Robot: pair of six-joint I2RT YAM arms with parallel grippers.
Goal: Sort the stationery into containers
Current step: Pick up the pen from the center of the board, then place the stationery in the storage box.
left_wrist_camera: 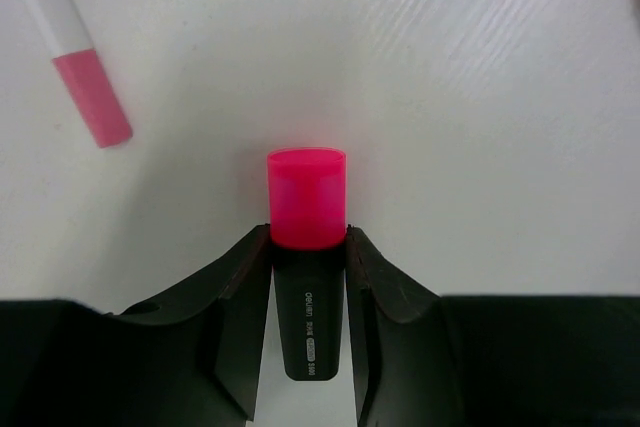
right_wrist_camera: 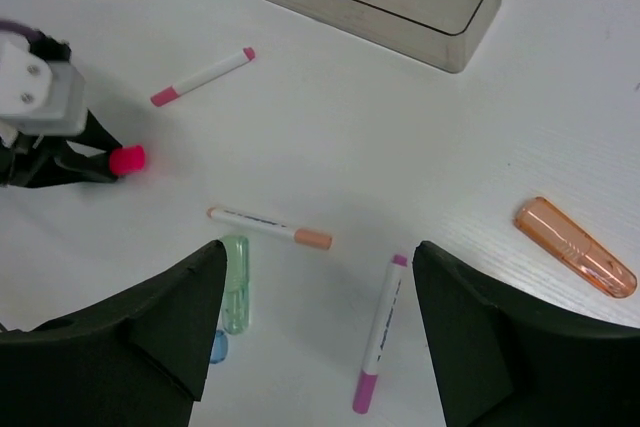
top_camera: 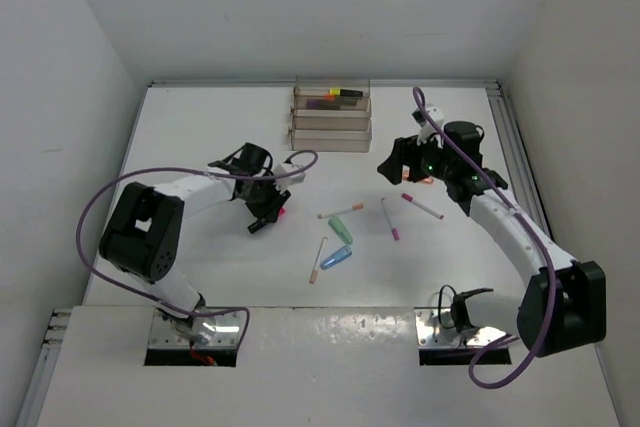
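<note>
My left gripper (left_wrist_camera: 307, 239) is shut on a stubby black highlighter with a pink cap (left_wrist_camera: 307, 197), both fingertips pressing just below the cap. It lies low on the table at left centre (top_camera: 281, 212). My right gripper (right_wrist_camera: 318, 252) stands open above the table, nothing between its fingers. Beneath it lie a white pen with a peach cap (right_wrist_camera: 270, 227), a purple-tipped pen (right_wrist_camera: 380, 332) and a pastel green piece (right_wrist_camera: 235, 282). The containers (top_camera: 331, 117), a stepped block of clear trays, stand at the back centre; the rear trays hold highlighters.
A white pen with a pink cap (left_wrist_camera: 75, 57) lies just ahead of the left gripper. An orange piece (right_wrist_camera: 575, 247) lies to the right of the right gripper. A blue piece (top_camera: 335, 258) and another thin pen (top_camera: 318, 259) lie nearer the arm bases.
</note>
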